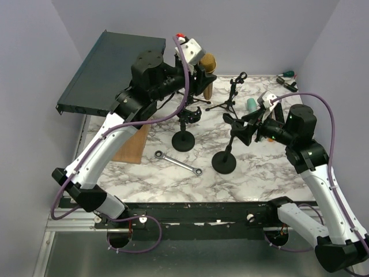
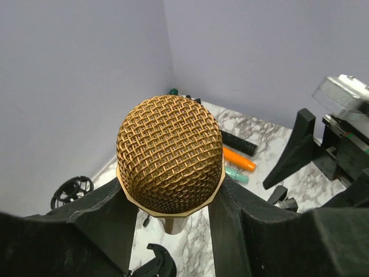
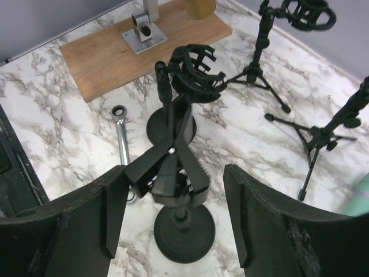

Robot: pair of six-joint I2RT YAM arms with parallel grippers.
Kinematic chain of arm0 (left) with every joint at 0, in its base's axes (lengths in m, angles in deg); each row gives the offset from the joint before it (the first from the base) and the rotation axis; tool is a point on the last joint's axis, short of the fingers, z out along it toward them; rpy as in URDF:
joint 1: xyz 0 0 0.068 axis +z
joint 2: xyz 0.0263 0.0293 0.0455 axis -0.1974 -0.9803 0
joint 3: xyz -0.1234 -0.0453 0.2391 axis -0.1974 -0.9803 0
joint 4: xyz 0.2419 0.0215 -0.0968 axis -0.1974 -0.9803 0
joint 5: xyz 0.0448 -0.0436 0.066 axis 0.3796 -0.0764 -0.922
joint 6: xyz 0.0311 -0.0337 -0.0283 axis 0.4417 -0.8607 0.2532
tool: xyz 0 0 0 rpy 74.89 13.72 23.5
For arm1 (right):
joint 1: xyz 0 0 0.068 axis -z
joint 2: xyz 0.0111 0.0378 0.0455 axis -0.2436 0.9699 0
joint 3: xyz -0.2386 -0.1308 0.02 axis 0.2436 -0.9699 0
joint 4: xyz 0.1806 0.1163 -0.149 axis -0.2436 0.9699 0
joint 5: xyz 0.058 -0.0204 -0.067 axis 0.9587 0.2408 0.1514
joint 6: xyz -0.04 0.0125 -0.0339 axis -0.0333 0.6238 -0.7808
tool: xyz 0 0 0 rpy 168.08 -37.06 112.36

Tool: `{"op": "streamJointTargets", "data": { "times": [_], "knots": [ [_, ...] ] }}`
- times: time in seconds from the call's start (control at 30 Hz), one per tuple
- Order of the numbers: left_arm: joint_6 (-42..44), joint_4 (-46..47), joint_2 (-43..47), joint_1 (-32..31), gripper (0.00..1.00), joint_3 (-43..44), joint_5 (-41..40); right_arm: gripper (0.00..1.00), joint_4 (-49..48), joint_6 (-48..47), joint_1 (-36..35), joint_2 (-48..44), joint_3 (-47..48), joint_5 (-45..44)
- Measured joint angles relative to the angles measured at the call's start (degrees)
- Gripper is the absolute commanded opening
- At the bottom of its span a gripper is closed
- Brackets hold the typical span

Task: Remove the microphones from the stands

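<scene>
The left fingers are clamping the gold mesh-headed microphone, ideally lifting it straight upward without tilting, while the right fingers are hovering apart above the black round-based stand.

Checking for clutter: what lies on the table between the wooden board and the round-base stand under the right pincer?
A wrench lies flat there, clearest in the top external view.

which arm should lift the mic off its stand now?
Left. The left gripper is closed on the microphone, a finger against each side of its neck. The right gripper hangs open around a separate black clip stand, away from the microphone.
</scene>
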Motion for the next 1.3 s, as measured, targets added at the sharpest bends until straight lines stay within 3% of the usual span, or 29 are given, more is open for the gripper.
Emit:
{"op": "streamJointTargets", "data": {
  "times": [0.2, 0.63, 0.9, 1.17, 1.23, 1.3],
  "knots": [
    [0.42, -1.05, 3.54, 0.0, 0.0, 0.37, 2.4, 0.88, 0.31, 0.42, 0.0, 0.31, 3.52, 2.16],
    [-2.69, -4.09, 3.93, -0.26, 0.0, 0.61, 14.4, 0.89, -5.7, 5.29, -0.02, 8.61, 16.26, 10.58],
    [-5.09, -4.2, 2.73, -1.27, 0.0, 5.29, 18.05, 0.87, -10.91, 8.98, -3.17, 14.82, 22.27, 15.28],
    [-7.41, -4.2, 0.52, -1.55, 0.0, 6.82, 20.28, 0.72, -14.08, 9.81, -6.19, 17.55, 24.59, 17.73],
    [-8.22, -4.2, -0.24, -1.57, 0.0, 6.82, 21.05, 0.59, -14.67, 9.77, -6.75, 18.34, 24.94, 17.84],
    [-8.87, -4.2, -0.76, -1.57, 0.0, 6.82, 21.44, 0.4, -15.15, 9.64, -7.39, 19.08, 25.09, 17.84]
  ]
}}
